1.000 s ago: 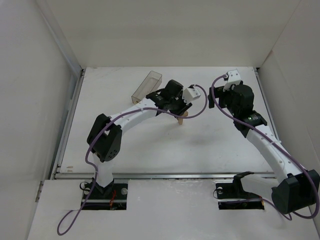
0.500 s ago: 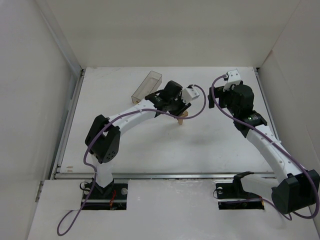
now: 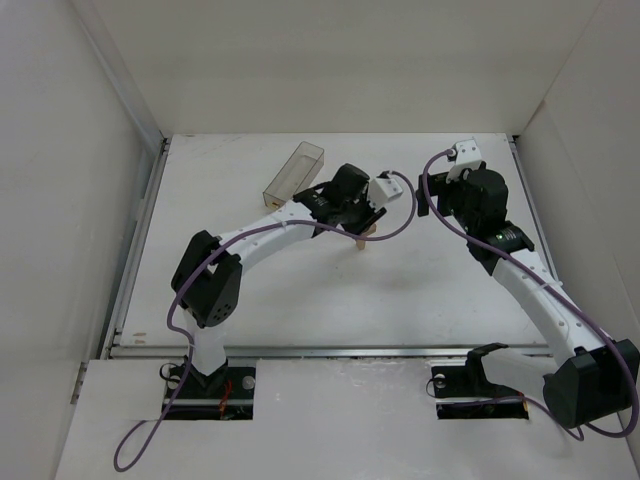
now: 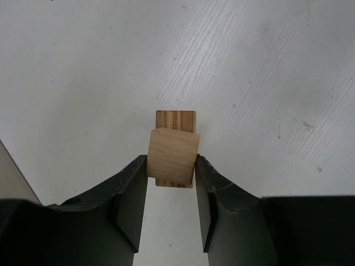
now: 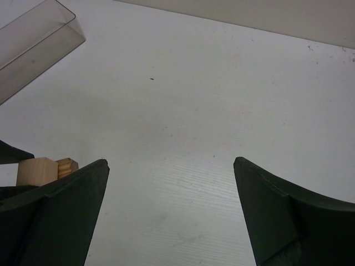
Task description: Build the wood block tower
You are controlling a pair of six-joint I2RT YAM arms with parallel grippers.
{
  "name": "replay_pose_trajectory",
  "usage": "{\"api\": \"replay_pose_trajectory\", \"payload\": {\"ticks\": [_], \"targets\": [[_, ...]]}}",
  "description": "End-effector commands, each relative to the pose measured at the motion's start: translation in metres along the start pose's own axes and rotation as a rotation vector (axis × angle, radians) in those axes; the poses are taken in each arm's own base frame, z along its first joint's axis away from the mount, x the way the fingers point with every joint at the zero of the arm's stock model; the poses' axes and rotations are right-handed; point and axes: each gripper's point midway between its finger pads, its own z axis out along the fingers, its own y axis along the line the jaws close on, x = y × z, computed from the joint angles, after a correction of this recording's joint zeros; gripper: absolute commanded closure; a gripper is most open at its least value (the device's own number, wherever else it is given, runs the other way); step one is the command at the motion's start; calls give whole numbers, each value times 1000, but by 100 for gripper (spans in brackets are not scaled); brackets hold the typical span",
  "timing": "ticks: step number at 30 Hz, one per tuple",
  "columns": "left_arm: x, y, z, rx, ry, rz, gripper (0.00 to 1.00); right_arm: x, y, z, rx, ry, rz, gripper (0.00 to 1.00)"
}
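Note:
The wood block tower (image 3: 362,237) stands mid-table as a small stack of light-tan blocks. In the left wrist view the top block (image 4: 172,156) lies crosswise over a lower block (image 4: 176,118). My left gripper (image 4: 171,160) is shut on the top block, with both jaws against its sides; from above it (image 3: 364,224) sits directly over the tower. My right gripper (image 5: 171,166) is open and empty, hovering above the table to the right of the tower (image 5: 47,170). From above it (image 3: 432,200) is well apart from the stack.
A clear plastic rectangular box (image 3: 295,173) lies at the back left of the tower and also shows in the right wrist view (image 5: 39,39). White walls close in the table (image 3: 300,290) on the left, back and right.
The left arm has shifted only very slightly while staying on the tower's top block. The right arm has not moved.

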Motion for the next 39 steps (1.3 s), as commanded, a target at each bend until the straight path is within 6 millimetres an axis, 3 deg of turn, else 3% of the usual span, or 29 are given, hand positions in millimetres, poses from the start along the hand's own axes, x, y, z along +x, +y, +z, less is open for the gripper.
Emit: {"api": "replay_pose_trajectory", "payload": {"ticks": [1, 12, 17, 18, 22, 23, 25, 26, 29, 30, 32, 33, 35, 36, 37, 39], "targets": [[-25, 6, -21, -42, -79, -9, 100, -25, -5, -5, 13, -89, 7, 0], [-20, 8, -19, -58, -66, -10, 100, -25, -5, -5, 13, -89, 7, 0], [-39, 21, -33, -120, -96, -10, 100, -28, -3, -7, 3, -98, 18, 0], [-35, 23, -33, -129, -80, -11, 100, -28, -1, -7, -6, -98, 27, 0], [-54, 31, -54, -156, -126, -37, 100, -34, 2, -18, -18, -147, 71, 0], [-48, 30, -54, -150, -103, -48, 100, -22, 5, -18, -35, -133, 81, 0], [-59, 43, -69, -190, -132, -68, 100, -14, 12, -20, -66, -133, 125, 0], [-55, 42, -69, -187, -118, -69, 100, -1, 14, -20, -68, -122, 154, 1], [-56, 57, -84, -242, -127, -94, 100, 13, 31, -23, -148, -142, 251, 9], [-56, 58, -89, -251, -128, -94, 100, 39, 36, -22, -163, -104, 275, 11], [-49, 70, -95, -291, -117, -109, 100, 54, 53, -27, -234, -112, 303, 16], [-47, 68, -97, -291, -116, -109, 100, 70, 62, -28, -268, -123, 297, 18], [-41, 81, -102, -333, -112, -124, 100, 83, 73, -35, -306, -160, 308, 19], [-41, 81, -105, -333, -114, -124, 100, 71, 73, -37, -312, -212, 296, 19], [-38, 87, -107, -353, -109, -133, 100, 90, 83, -39, -341, -192, 276, 19], [-41, 93, -117, -376, -126, -140, 100, 85, 90, -47, -362, -245, 265, 19]]}}
